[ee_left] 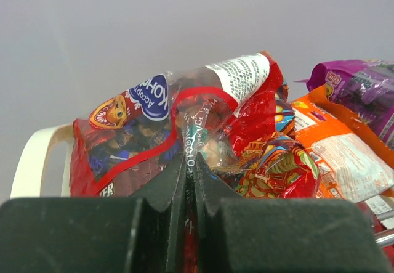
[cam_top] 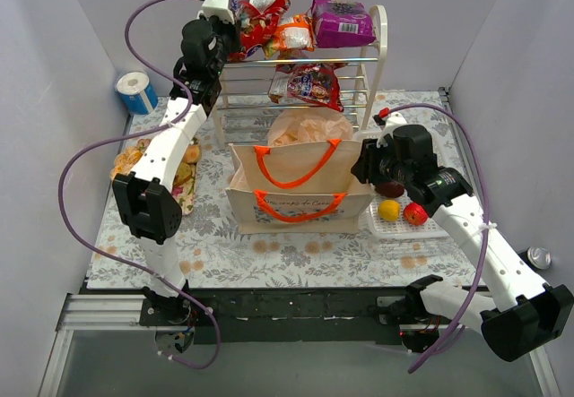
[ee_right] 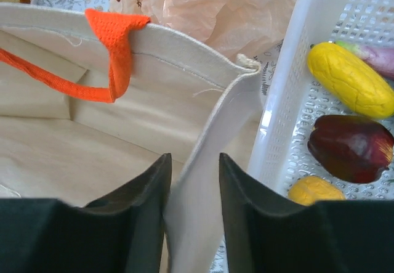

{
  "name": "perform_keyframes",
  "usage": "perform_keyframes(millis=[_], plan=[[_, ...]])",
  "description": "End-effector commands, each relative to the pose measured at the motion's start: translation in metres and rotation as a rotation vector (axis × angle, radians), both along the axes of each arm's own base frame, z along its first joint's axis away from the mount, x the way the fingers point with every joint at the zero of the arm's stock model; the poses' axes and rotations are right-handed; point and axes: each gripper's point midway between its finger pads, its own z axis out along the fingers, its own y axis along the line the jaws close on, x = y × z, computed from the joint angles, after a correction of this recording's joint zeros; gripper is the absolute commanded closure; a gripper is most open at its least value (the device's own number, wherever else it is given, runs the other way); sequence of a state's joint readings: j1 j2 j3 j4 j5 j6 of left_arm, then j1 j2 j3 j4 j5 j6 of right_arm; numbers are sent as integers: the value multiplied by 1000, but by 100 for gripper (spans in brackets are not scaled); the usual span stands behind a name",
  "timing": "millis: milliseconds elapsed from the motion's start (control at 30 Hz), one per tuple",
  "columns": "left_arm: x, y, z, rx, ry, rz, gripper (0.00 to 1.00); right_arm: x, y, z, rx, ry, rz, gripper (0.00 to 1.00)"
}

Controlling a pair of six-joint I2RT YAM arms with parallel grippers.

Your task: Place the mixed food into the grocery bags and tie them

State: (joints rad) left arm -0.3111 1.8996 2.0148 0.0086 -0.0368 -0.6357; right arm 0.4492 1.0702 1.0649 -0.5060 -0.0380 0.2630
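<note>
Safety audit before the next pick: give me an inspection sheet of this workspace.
Surface: floral-patterned table cover, flat.
Job's things: beige canvas tote with orange handles stands open; thin peach plastic bag behind it; shiny orange packet and purple packet on the white shelf rack; yellow fruit and dark red fruit in the white lattice basket.
Clutter: plate of golden pastries, blue-and-white paper roll, metal can.
Grippers: left gripper shut on a red-and-clear snack packet; right gripper open, straddling the tote's side wall.
Cables: purple cables loop off both arms.
Surroundings: plain grey walls.
</note>
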Motion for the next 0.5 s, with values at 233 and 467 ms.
perform_keyframes(millis=[233, 467], plan=[[-99, 9, 160, -163, -464, -118, 100, -3, 0, 18, 8, -43, 17, 11], [-121, 3, 193, -178, -565, -187, 100, -1, -8, 46, -6, -92, -8, 7]])
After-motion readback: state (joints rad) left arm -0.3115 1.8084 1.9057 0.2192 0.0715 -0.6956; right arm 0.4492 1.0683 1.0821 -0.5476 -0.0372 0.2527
